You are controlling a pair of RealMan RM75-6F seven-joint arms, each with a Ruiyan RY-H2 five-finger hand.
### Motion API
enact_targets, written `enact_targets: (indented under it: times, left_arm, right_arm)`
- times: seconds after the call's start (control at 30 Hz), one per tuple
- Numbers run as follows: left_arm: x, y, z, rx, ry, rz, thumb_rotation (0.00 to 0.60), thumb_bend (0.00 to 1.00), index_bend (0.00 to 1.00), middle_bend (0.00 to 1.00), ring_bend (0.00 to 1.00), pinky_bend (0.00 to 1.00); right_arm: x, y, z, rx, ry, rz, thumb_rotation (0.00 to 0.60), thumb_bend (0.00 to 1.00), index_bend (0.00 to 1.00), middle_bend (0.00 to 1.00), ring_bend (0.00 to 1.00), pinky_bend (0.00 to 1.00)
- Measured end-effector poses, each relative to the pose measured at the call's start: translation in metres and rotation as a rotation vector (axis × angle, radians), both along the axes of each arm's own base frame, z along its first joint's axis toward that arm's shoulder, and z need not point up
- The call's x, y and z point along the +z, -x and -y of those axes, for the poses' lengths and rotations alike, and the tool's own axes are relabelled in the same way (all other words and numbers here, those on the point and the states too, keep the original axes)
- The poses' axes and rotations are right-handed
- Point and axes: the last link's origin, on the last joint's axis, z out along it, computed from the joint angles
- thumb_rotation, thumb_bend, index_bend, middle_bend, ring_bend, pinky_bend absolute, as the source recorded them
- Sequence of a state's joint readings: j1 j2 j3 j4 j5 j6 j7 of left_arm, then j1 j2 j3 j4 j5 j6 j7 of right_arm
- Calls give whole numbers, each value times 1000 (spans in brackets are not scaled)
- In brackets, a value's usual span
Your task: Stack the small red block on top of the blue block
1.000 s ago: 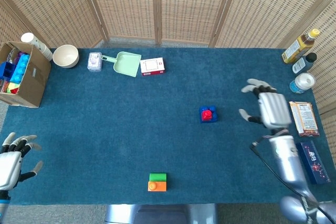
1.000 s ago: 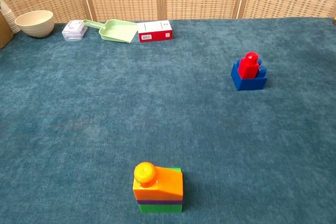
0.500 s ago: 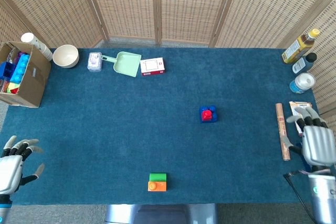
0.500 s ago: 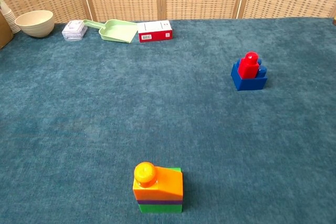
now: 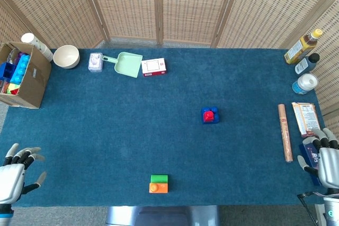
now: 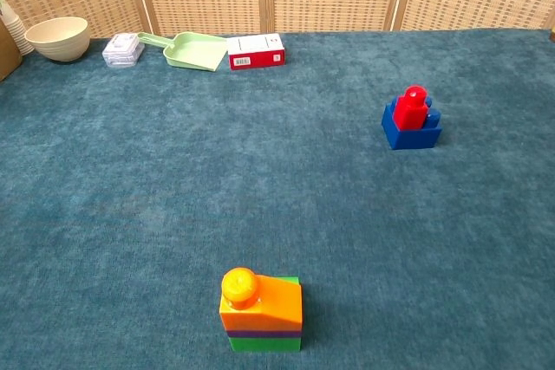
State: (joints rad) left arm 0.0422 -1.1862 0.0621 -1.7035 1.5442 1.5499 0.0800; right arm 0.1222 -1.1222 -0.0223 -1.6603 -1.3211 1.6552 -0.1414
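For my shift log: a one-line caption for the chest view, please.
Small red block sits stacked on the blue block on the blue carpeted table; no hands in this view.

Left hand (image 5: 13, 175), right hand (image 5: 327, 158): fingers spread.

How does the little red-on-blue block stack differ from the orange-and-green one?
The small red block on the blue block stands far right on the carpet; the orange and green stack stands at the near edge. The red block is narrower than its base; the orange block matches its base. Both stand upright, untouched.

Bright even light, soft faint shadows, sharp focus
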Motion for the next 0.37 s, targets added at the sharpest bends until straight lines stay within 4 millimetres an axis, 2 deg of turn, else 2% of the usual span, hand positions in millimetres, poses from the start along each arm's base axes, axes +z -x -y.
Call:
enact_targets:
  times: [0.13,0.37]
  left_arm:
    - [5,-2,-2,-6,-21,-2,600,366,406,281,226,29]
    - [5,-2,-7,-10,-16,-4,600,366,406,280,226,28]
  right_arm:
    - [3,4,-3,-10,18,13,570,242,423,246,146,297]
    - [-5,6,-4,-23,9,48,571,243,423,246,146,297]
